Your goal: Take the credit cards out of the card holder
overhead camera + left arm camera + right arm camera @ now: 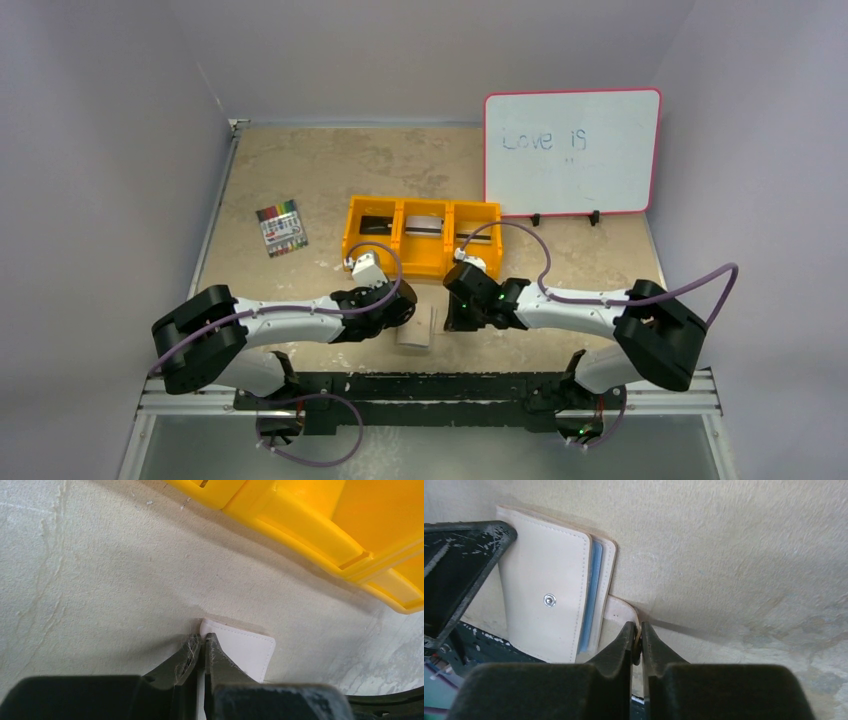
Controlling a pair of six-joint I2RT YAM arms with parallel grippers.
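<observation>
- Folded beige leather bifold card holder point(549, 580), blue panels showing at its edge.
- Left gripper point(204, 639) pinches its corner, right gripper point(639, 627) its tab.
- Orange three-compartment plastic tray point(425, 265): one flat item in each compartment.

Card holder point(414, 328) just before orange tray point(425, 266)

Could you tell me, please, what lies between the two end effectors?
The card holder lies between them in the top external view; the left end effector and the right end effector each pinch one side.
</observation>
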